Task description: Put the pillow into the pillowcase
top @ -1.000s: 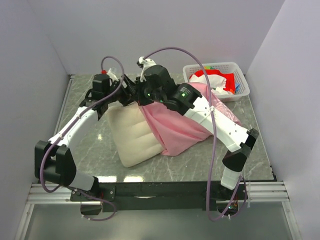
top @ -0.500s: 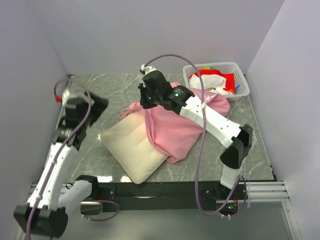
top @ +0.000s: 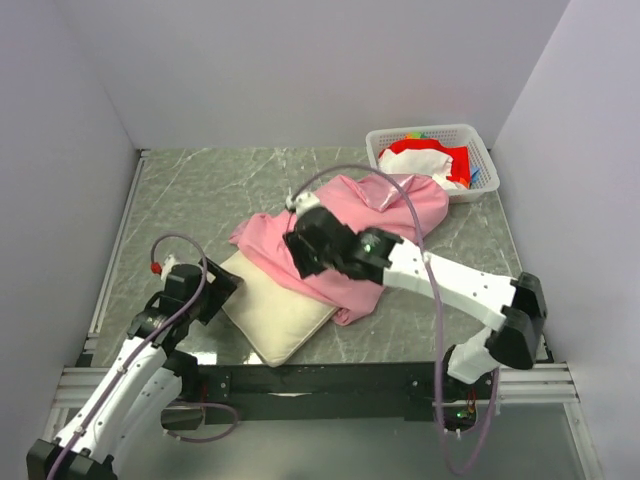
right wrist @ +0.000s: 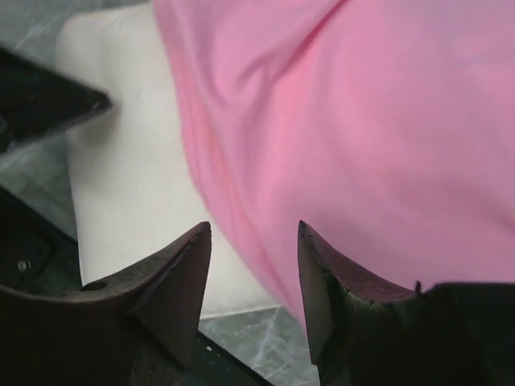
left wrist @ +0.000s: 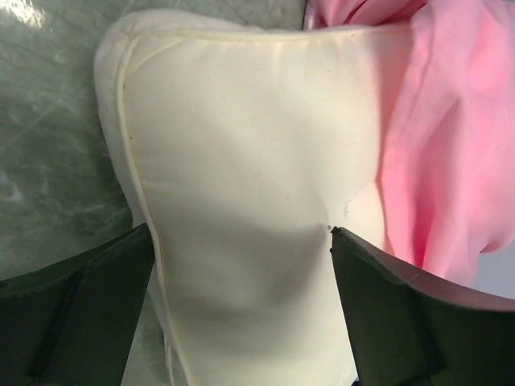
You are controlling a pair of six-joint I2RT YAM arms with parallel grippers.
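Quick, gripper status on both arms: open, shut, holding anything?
Left gripper: open, jaws wide on either side of the cream-white soft rectangular pillow.
Right gripper: open, holding nothing, above the thin pink fabric pillowcase.

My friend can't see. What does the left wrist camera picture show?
A cream-white pillow fills the middle, between the two dark, open fingers of the left gripper. The pink pillowcase covers its right side, and grey marble table shows on the left.
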